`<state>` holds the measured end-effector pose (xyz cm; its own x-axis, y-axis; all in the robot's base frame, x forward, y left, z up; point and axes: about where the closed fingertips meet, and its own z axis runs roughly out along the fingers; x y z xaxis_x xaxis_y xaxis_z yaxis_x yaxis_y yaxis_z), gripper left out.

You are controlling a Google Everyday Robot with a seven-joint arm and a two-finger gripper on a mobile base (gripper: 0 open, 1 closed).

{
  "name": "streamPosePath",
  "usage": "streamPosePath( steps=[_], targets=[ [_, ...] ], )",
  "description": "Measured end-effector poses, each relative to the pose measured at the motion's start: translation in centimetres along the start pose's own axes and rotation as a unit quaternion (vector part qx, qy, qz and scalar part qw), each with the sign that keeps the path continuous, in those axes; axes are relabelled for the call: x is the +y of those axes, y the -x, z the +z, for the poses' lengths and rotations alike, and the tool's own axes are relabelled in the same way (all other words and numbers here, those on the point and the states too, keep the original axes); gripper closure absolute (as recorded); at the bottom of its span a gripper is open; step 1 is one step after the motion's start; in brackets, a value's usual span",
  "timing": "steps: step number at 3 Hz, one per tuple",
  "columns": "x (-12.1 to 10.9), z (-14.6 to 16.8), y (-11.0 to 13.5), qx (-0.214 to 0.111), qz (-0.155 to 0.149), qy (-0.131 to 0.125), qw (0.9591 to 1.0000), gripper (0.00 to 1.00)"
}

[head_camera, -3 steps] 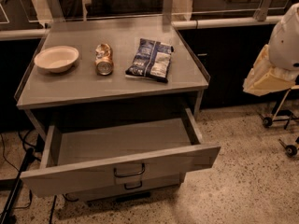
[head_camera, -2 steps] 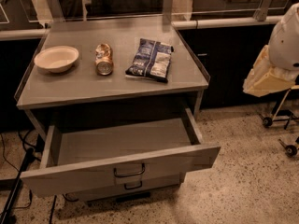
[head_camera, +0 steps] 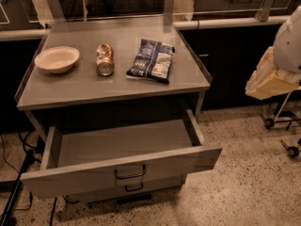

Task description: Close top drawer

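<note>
At the right edge the arm (head_camera: pixel 288 44) shows a round white shell over a cream angular part; the tool is partly out of view.

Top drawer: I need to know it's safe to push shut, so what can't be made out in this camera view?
- Top drawer: the front strip of its floor is hidden behind its own front panel.
- Lower drawers: mostly covered by the pulled-out top drawer.
- Gripper: at the right edge, away from the drawer, partly cut off by the frame.
- Can: its label is too small to read.
</note>
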<state>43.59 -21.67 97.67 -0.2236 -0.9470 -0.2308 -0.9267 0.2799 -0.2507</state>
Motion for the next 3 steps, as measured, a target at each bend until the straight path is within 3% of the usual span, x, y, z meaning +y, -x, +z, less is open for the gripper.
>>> streamPosePath(
  steps=[1,3],
  targets=[
    [1.7,2.6,-0.9,-0.018,0.021,0.020,0.9994,1.00],
    [4.4,10.1,-2.9,-0.023,0.040,0.081,0.9956,1.00]
  ],
)
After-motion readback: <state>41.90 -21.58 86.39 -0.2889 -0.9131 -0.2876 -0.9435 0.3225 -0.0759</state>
